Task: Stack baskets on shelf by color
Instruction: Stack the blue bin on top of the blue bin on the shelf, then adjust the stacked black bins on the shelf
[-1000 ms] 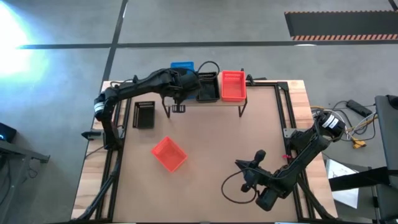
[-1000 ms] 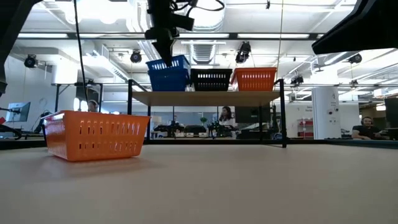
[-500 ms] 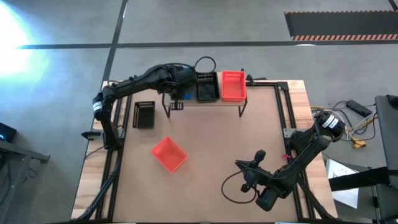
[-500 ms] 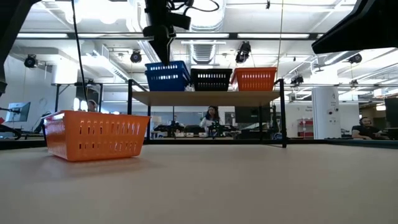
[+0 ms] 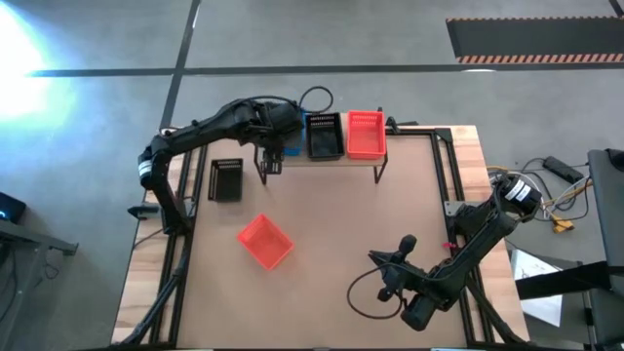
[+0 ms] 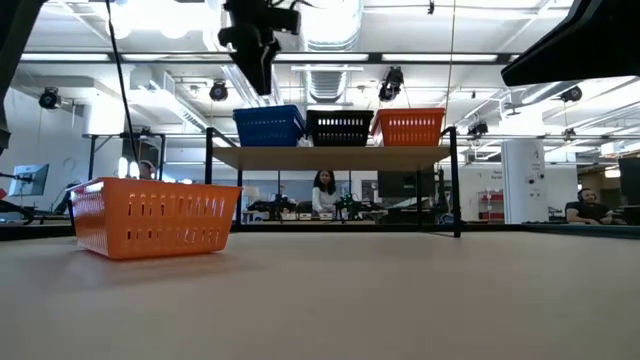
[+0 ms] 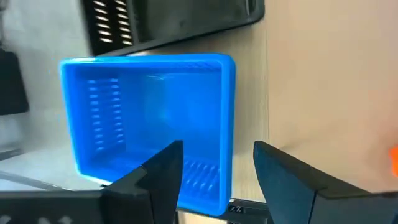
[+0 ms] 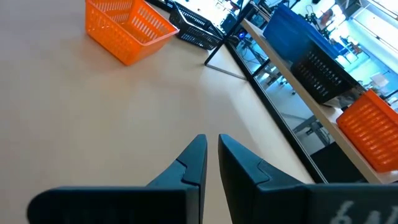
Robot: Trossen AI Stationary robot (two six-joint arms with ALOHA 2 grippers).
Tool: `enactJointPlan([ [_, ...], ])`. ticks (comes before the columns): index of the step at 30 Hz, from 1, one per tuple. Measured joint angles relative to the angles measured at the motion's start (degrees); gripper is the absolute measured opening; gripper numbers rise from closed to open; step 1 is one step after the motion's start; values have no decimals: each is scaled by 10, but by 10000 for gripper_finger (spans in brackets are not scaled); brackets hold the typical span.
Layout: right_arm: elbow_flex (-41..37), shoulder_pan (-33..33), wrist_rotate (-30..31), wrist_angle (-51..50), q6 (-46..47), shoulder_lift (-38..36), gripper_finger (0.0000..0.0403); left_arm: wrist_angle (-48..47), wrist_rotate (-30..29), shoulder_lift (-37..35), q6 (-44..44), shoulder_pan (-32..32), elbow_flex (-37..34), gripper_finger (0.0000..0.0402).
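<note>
We see a light wood shelf on thin black legs at the table's far edge. On its plank three slotted plastic baskets stand in a row: a blue basket at the left end, a black basket in the middle, and an orange basket at the right. The blue and black ones sit just beside each other.

Our left gripper hangs above the blue basket, fingers spread apart and holding nothing. From its wrist camera the basket's smooth rim and slotted walls show, with bare plank beside it.

On the table's brown surface, a second orange basket lies turned at an angle toward the left. A second black basket sits near the left edge, beside the shelf's leg. The middle and right of the table lie open.

Our right gripper waits low over the near right part of the table, its fingers nearly together and holding nothing.
</note>
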Motion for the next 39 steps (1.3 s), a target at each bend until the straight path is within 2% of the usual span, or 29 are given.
enactJointPlan([
  [10,0,0,4,5,0,0,34,53,14,1,-1,1,-90,180],
  [14,0,0,5,6,6,0,34,51,14,1,-13,1,-95,173],
  [22,0,-29,3,7,61,-1,34,50,14,-15,-29,5,-83,132],
  [26,0,-63,-35,6,45,-22,34,45,13,-33,-33,0,-82,125],
  [30,0,-112,-88,15,-14,-64,34,52,14,-75,-72,-1,-97,125],
  [34,0,-180,-143,70,-145,-113,34,114,14,-144,-131,0,-171,125],
  [36,0,-227,-198,123,-231,-136,34,174,16,-189,-151,-4,-235,125],
  [39,0,-309,-323,214,-367,-167,35,296,16,-253,-179,-17,-344,125],
])
